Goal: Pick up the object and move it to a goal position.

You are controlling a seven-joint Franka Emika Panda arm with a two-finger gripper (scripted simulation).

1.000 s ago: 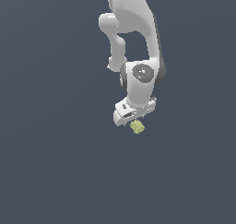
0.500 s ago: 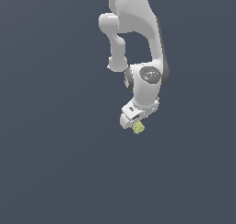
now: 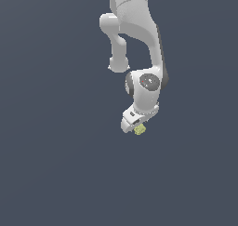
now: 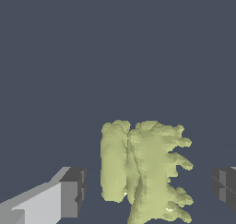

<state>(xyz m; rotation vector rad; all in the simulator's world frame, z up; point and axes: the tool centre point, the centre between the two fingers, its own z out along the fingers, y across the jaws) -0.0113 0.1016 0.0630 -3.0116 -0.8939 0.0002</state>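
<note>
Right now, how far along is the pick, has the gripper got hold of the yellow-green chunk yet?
Done: the gripper sits right at the yellow-green chunk, and the wrist view shows the chunk between the two fingers.
In hand: the approach; the jaws are open, with a gap to each side of the chunk, so nothing is gripped.
Left: close, lift, and carry it to the goal, which no view shows.

Nothing readable is showing anywhere: no words, labels, brands, numbers or signs are appearing on anything in either view.
</note>
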